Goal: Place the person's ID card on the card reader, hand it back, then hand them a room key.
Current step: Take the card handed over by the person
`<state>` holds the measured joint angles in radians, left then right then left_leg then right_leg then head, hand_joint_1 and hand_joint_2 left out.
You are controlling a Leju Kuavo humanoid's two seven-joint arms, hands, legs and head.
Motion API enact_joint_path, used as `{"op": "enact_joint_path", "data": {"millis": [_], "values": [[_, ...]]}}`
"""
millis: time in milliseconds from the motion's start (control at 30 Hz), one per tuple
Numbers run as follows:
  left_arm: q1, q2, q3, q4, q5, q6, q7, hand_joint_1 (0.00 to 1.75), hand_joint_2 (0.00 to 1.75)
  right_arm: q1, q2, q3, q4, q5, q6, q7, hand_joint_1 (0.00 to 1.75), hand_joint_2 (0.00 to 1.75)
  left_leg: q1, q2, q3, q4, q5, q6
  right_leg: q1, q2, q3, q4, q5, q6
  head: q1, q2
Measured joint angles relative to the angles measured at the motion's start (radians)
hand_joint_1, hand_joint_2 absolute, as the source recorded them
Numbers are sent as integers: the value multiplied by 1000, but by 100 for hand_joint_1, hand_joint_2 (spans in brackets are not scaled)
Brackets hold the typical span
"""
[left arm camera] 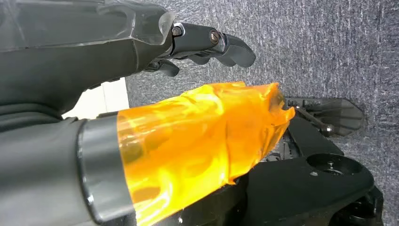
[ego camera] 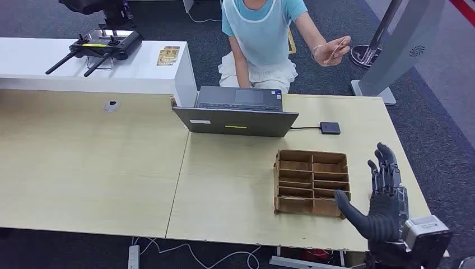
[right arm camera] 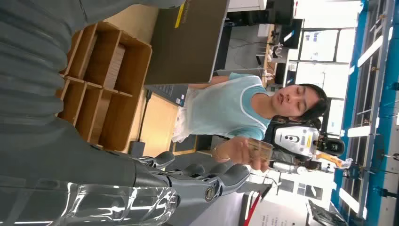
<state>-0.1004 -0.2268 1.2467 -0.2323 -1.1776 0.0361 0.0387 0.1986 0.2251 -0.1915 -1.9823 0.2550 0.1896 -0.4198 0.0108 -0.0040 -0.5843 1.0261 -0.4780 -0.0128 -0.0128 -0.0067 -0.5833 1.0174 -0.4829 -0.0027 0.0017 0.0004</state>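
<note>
1. Right hand (ego camera: 383, 196) hovers over the table (ego camera: 235, 185) at 5 o'clock, fingers spread, holding nothing, beside the tray (ego camera: 311, 182).
2. Person (ego camera: 260, 33) at 12 o'clock pinches the card (ego camera: 336, 47).
3. Left hand (left arm camera: 141, 52) holds nothing, fingers loosely curled.

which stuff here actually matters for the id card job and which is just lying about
Belongs to the job:
- card held out in the person's hand
- card reader, small black pad on the table
- right hand, raised, fingers apart, empty
- wooden compartment box

Just lying about:
- laptop
- remote controller on the white counter
- left hand, hanging over the carpet
</note>
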Motion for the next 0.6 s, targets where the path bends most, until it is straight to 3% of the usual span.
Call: {"op": "enact_joint_path", "data": {"millis": [300,600], "values": [[0,0,0,0,14,0,-10,0,0,-104,-34,49,34,179,-109,30,0,175,0,0,0,0,0,0,0,0,0,0,0,0,0,0],[0,1,-4,0,-24,-21,-6,0,0,-315,-87,127,69,765,-421,171,0,175,0,0,0,0,1,0,0,0,0,1,1,0,0,0]]}}
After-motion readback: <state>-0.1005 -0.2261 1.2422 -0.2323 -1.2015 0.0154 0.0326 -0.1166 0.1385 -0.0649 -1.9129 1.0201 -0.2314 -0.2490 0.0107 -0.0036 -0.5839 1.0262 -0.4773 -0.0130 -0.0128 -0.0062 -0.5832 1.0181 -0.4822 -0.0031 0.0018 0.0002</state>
